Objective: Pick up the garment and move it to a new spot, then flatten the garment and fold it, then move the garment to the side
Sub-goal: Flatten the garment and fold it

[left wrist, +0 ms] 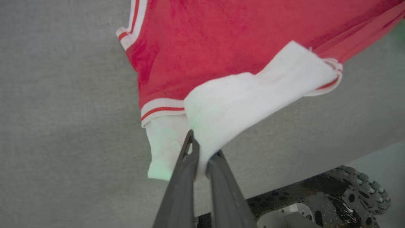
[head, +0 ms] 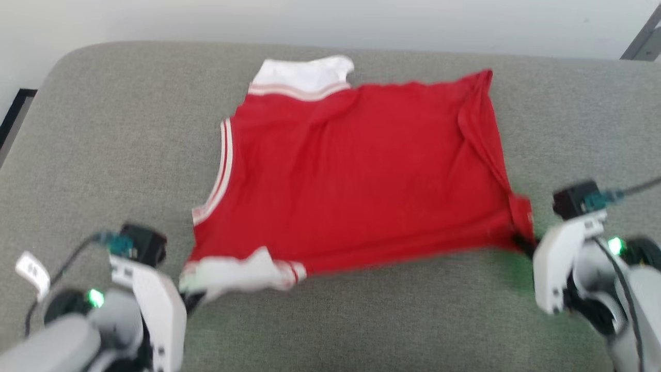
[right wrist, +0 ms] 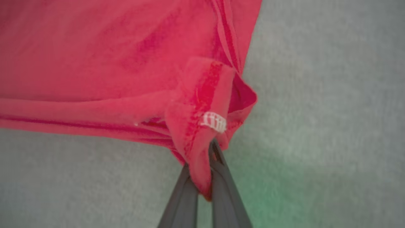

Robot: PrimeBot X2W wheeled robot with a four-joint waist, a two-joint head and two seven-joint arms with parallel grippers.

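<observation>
Red garment (head: 351, 175) on grey cushion (head: 103, 129); left jaws clamp white sleeve (left wrist: 240, 98); right jaws clamp hem corner (right wrist: 202, 104).

left gripper (left wrist: 204, 145): closed on the white sleeve (left wrist: 240, 98)
garment (left wrist: 221, 41): red body at 12 o'clock, on grey surface (left wrist: 63, 126)
robot base (left wrist: 348, 196): at 5 o'clock

The garment (head: 351, 175) is a red shirt with white sleeves and red-and-white striped trim. It lies spread out and lightly wrinkled across the middle of the head view, on a grey padded surface (head: 361, 320). One white sleeve lies at the top centre and the other is bunched at the lower left. The right edge is creased and folded over.
</observation>
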